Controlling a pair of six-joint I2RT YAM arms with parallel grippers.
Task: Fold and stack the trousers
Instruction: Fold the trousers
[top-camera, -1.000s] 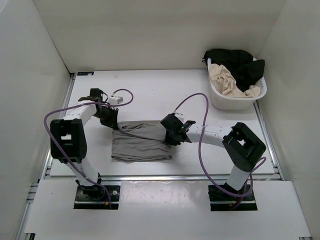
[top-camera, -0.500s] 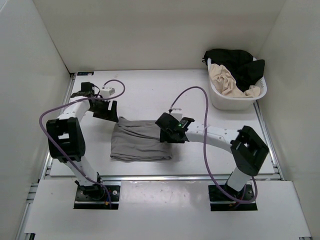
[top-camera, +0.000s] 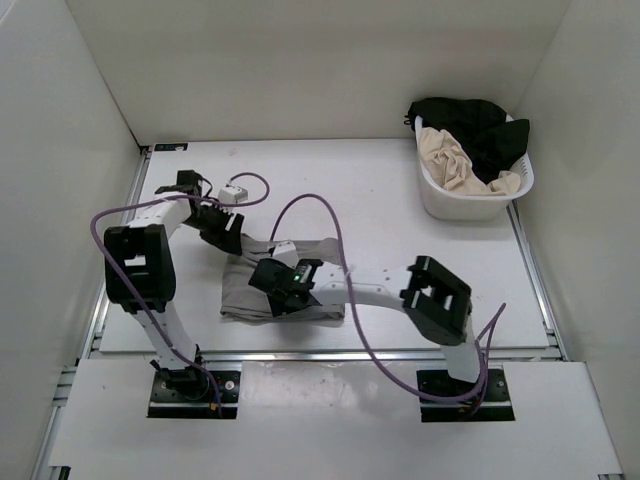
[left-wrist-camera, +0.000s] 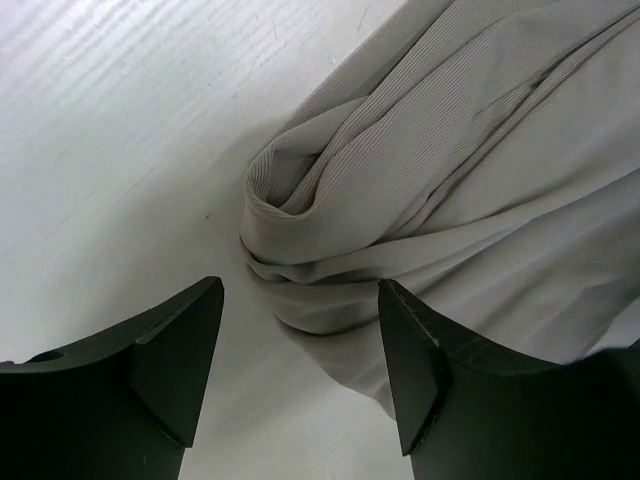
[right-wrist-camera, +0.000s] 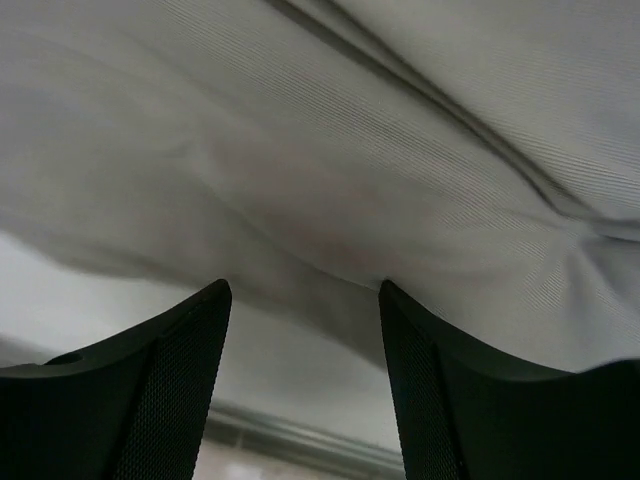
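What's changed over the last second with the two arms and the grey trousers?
The right gripper swept left across the trousers, from their right edge to over their middle, and it is open. The left gripper backed off toward the far left, then returned to the trousers' far-left corner, open and holding nothing. The trousers stayed folded roughly in place, and the laundry basket did not move.

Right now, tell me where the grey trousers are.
In the top view, the trousers lie folded on the near-left part of the table, with the left claw at their far-left corner and the right claw over their middle.
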